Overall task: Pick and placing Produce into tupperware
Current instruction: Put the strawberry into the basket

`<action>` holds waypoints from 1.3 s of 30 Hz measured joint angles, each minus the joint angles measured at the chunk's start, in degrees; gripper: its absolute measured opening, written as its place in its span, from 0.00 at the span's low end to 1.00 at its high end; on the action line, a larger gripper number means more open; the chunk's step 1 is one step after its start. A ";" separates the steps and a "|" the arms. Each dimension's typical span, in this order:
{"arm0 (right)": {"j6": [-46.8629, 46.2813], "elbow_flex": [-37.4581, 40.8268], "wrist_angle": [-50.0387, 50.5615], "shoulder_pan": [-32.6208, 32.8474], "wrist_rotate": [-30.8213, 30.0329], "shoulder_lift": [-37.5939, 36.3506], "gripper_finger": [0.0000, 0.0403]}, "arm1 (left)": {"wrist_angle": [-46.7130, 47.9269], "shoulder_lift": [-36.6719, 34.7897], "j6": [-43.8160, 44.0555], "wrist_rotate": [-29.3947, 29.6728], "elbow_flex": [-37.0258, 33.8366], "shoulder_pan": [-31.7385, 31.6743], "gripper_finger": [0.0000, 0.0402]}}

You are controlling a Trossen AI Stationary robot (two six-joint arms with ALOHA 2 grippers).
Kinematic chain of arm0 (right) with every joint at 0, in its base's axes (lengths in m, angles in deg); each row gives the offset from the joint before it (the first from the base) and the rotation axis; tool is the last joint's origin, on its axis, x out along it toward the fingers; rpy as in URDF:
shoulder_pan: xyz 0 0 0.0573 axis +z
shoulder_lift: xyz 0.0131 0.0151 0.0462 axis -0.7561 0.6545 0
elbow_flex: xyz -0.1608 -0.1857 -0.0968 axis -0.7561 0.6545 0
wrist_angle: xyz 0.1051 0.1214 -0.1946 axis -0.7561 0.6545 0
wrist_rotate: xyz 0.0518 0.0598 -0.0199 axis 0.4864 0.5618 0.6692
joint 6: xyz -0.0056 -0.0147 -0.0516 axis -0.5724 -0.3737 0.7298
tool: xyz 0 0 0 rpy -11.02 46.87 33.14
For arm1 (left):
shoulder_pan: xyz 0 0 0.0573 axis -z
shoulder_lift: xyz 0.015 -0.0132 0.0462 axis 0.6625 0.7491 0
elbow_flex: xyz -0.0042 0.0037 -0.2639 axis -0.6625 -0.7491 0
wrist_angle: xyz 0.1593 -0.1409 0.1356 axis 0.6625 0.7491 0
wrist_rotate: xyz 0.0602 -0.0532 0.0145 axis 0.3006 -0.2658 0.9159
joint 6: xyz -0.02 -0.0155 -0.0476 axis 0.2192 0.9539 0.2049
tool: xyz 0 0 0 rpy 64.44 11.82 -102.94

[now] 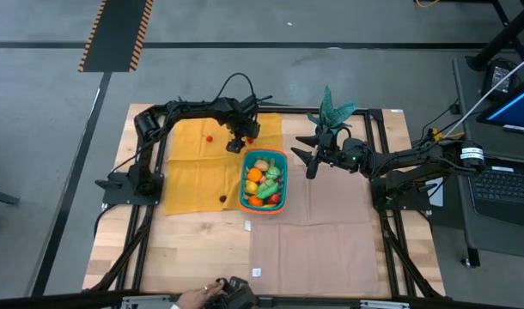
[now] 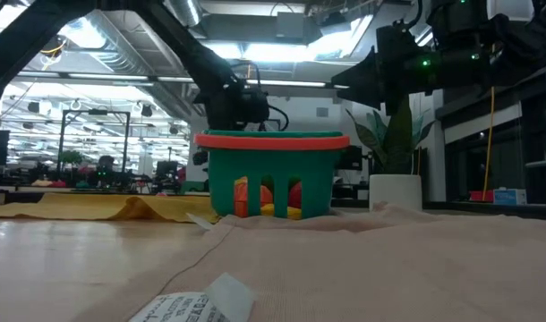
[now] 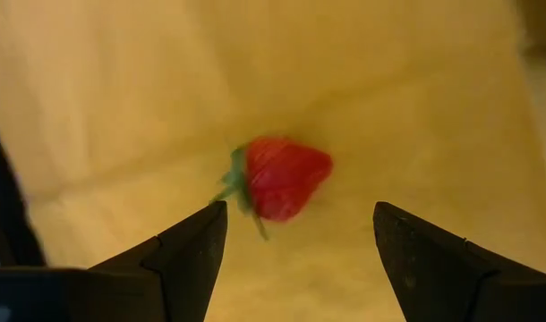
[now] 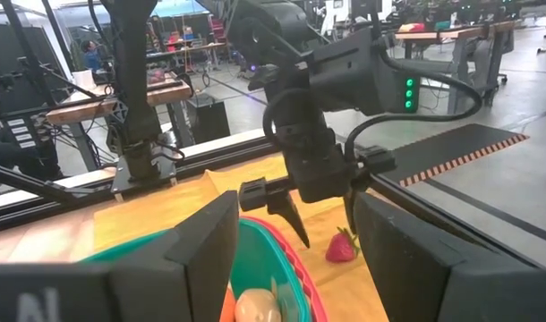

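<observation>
One wooden table [image 1: 193, 249] is seen, with one yellow cloth [image 1: 186, 176] and one tan cloth [image 1: 331, 232] spread on it. One teal basket [image 1: 264, 181] sits at the cloths' join, holding several toy fruits; an exact count cannot be made. One plant [image 1: 333, 110] stands behind it. One strawberry [image 3: 282, 177] lies on the yellow cloth, just ahead of the left gripper [image 3: 295, 237], whose fingers are spread wide and empty. The right gripper [image 1: 307, 156] hovers beside the basket, parted, empty.

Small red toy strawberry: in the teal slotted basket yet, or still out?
Out. The small red toy strawberry lies on the yellow cloth beside the teal slotted basket, ahead of the open left gripper, untouched.
</observation>
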 joint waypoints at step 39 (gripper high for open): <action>-1.37 0.02 -0.14 -2.62 -0.13 0.00 0.56 | -2.62 0.02 9.11 0.87 0.00 1.52 0.68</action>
